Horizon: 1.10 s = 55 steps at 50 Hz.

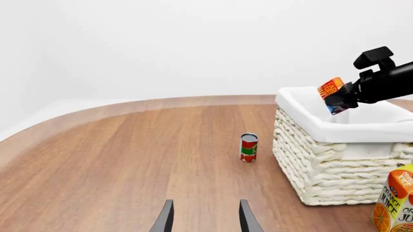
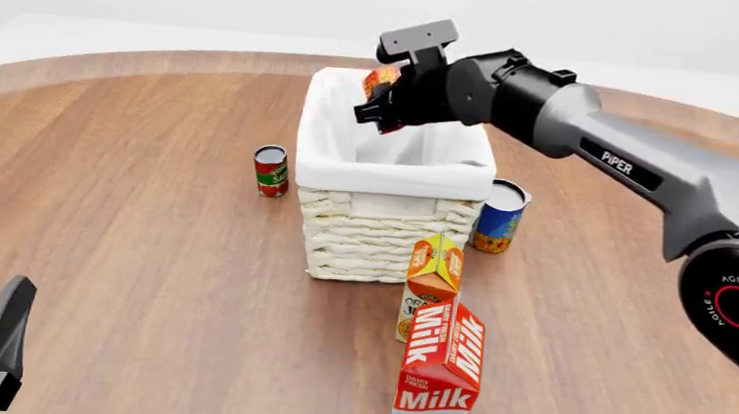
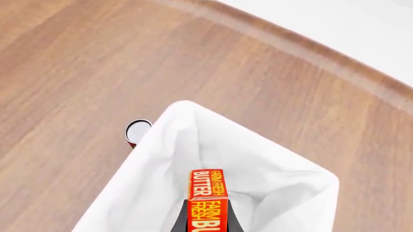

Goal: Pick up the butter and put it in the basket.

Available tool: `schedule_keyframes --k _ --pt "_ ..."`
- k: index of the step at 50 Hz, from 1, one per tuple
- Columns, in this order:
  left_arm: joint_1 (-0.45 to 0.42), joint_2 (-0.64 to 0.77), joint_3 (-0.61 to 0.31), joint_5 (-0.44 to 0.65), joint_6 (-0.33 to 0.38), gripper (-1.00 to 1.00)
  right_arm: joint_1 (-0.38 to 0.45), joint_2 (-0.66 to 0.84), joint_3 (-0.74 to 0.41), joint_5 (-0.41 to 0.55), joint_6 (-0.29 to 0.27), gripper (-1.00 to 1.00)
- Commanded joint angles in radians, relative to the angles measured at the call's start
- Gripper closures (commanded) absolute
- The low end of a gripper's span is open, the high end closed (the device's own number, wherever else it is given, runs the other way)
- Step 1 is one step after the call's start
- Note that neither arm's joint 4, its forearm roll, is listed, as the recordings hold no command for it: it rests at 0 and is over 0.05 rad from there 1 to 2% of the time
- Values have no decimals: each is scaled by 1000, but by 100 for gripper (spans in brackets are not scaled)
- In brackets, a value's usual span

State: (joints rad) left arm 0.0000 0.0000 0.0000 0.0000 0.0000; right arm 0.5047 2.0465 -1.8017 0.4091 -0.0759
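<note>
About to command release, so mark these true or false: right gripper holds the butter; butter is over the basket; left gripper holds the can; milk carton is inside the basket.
1. The right gripper holds the butter. True.
2. The butter is above the basket opening. True.
3. The left gripper holds the small red can. False: it is open and apart from it.
4. The milk carton is in the basket. False: it stands on the table.

front camera overlooks the table; all views share the basket (image 2: pixel 389 219).
</note>
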Motion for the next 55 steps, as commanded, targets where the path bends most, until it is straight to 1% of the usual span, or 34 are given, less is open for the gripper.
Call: schedule_keyframes --k 1,47,48,55 --pt "0 0 0 0 0 -100 -4 3 -19 -7 12 100" --pt "0 0 0 0 0 -100 -15 39 -43 -2 -8 100" --pt "0 0 0 0 0 -100 -17 36 -42 -4 -13 -100" --pt "0 0 0 0 0 -100 -20 34 -37 -8 -14 -100"
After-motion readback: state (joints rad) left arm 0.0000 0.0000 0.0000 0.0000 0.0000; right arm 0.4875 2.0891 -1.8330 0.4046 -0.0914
